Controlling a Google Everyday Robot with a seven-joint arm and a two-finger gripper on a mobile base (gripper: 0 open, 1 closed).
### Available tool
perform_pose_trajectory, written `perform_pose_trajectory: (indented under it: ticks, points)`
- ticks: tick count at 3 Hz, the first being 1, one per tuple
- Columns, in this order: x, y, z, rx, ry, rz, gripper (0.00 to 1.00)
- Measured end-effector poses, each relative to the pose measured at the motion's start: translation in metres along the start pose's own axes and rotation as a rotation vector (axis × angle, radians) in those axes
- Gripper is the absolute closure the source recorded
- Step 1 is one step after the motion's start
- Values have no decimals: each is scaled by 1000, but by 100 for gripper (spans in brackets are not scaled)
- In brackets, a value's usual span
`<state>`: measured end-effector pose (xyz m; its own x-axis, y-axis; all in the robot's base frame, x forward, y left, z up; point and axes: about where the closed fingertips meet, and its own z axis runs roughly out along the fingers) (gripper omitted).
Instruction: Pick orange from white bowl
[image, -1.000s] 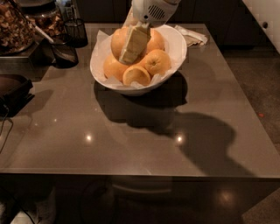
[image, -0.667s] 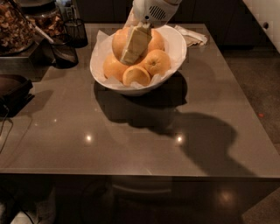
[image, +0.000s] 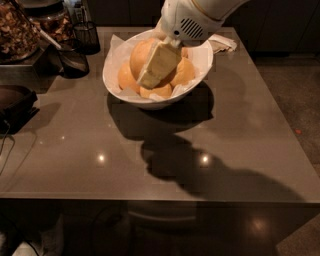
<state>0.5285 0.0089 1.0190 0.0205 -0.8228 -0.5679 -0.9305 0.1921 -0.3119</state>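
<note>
Currently the gripper (image: 150, 77) is above the white bowl (image: 150, 102) at the far edge of the table (image: 240, 150), against the orange (image: 141, 54); the grip is closed on it. Keep it closed while carrying.

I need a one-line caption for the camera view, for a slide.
The gripper holds the orange above the white bowl on a brown table.

Glossy white arm (image: 210, 12), vent slots (image: 189, 26), cream wedge hand (image: 157, 66) above white bowl (image: 150, 102)
</note>
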Motion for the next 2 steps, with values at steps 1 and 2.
perform_pose_trajectory:
  ticks: [1,2]
  points:
    - [-1,30,-15,37,0,53,100]
    - [-1,32,-14,35,4,48,100]
